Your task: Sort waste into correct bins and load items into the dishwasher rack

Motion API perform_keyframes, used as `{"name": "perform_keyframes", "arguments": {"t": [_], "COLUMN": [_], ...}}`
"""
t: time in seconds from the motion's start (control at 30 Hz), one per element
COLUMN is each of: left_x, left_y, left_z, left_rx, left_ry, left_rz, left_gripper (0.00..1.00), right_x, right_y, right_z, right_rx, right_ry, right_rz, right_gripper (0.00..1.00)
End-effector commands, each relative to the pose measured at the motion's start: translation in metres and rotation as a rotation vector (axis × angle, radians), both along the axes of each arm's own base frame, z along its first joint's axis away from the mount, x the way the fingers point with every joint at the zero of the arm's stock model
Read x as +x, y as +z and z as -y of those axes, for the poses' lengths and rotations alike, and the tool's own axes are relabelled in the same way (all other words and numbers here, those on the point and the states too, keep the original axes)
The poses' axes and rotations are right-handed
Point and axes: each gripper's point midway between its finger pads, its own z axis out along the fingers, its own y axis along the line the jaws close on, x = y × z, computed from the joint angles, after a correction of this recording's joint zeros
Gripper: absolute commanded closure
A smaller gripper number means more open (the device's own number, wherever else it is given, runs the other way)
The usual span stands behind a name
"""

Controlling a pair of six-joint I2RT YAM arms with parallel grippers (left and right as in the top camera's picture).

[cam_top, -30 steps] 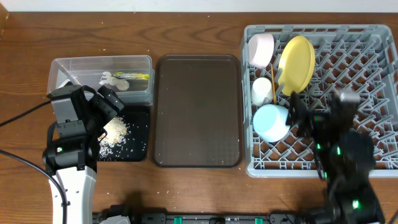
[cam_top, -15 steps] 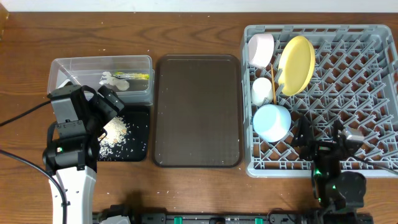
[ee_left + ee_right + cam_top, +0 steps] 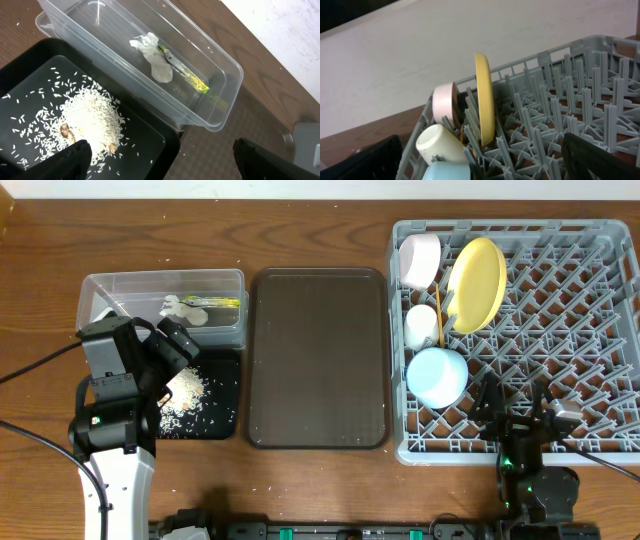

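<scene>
While your left gripper [image 3: 165, 160] and right gripper [image 3: 515, 402] stand apart and empty, the dishwasher rack [image 3: 600, 240] looks partly loaded; confirm the chopsticks [image 3: 438, 308], then park both arms

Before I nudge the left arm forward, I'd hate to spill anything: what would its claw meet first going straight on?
Probably the corner of the black tray, beside the rice; the open left claw hangs right over it. The clear tub wall lies just beyond, though depth is unclear.
</scene>
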Motion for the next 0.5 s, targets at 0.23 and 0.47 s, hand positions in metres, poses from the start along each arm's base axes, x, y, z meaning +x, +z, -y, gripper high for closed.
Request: {"name": "perform_keyframes", "arguments": {"t": [0.23,0.47], "left_x": [0.002,0.002], "left_y": [0.008,0.008], "left_z": [-0.003,-0.003], "left_rx": [0.008,0.008], "left_ry": [0.007,0.007], "left_rz": [0.016,0.016], "left_gripper": [0.07,0.06], "right_x": [-0.001,-0.001], "right_y": [-0.006,-0.027], "right_z": [0.001,-0.001], "right_rx": [-0.169,-0.286], "right_ry": [0.0,0.023], "right_rz": [-0.004,-0.089], "right_gripper": [0.01,0.01]}}
